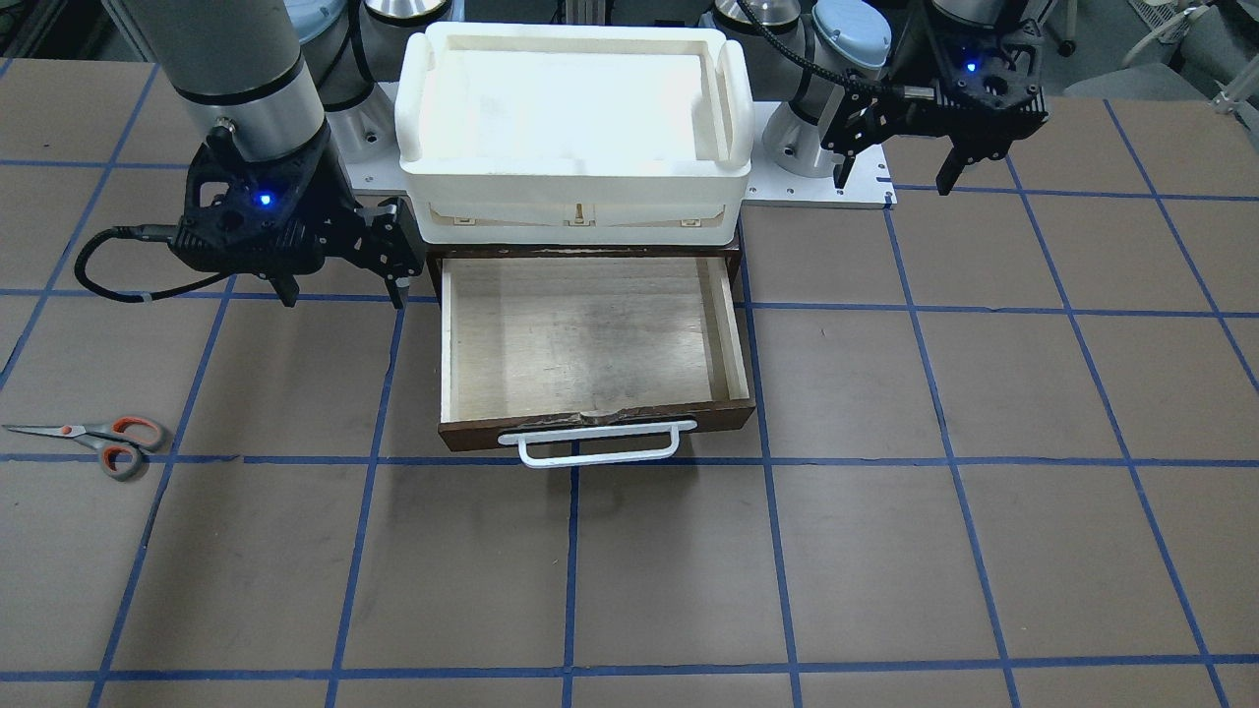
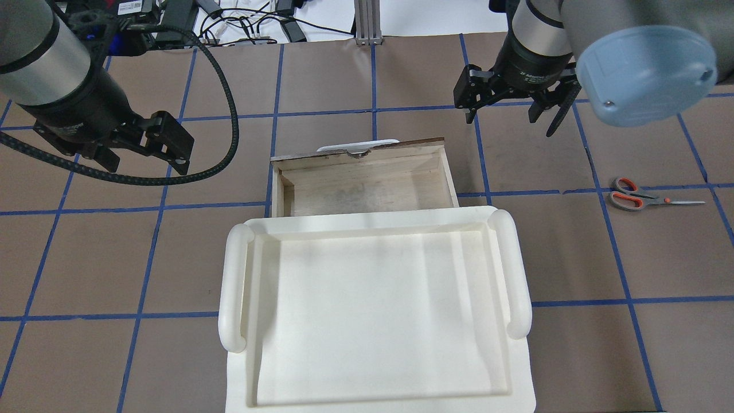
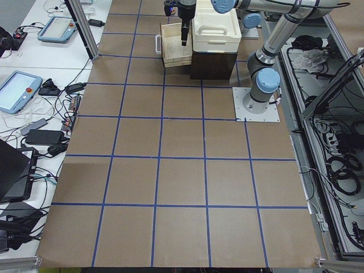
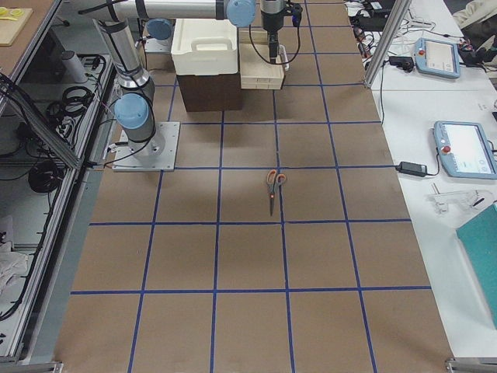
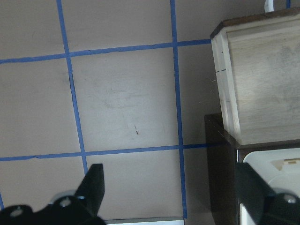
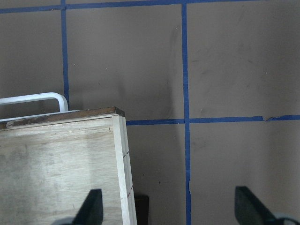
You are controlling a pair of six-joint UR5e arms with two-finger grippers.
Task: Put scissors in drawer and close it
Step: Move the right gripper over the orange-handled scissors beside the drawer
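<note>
The scissors (image 1: pixel 108 438) lie flat on the brown table on my right side, blades pointing away from the drawer; they also show in the overhead view (image 2: pixel 636 198) and the right side view (image 4: pixel 273 183). The drawer (image 1: pixel 580 334) is pulled open and empty, with its white bar handle (image 1: pixel 590 447) at the front; it also shows in the overhead view (image 2: pixel 367 183). My right gripper (image 1: pixel 344 295) (image 2: pixel 510 120) hangs open and empty beside the drawer, well away from the scissors. My left gripper (image 1: pixel 895 182) (image 2: pixel 143 160) is open and empty on the other side.
A white plastic bin (image 1: pixel 575 172) sits on top of the dark cabinet above the drawer. Blue tape lines grid the table. The drawer's corner shows in the left wrist view (image 5: pixel 262 84) and the right wrist view (image 6: pixel 61 164).
</note>
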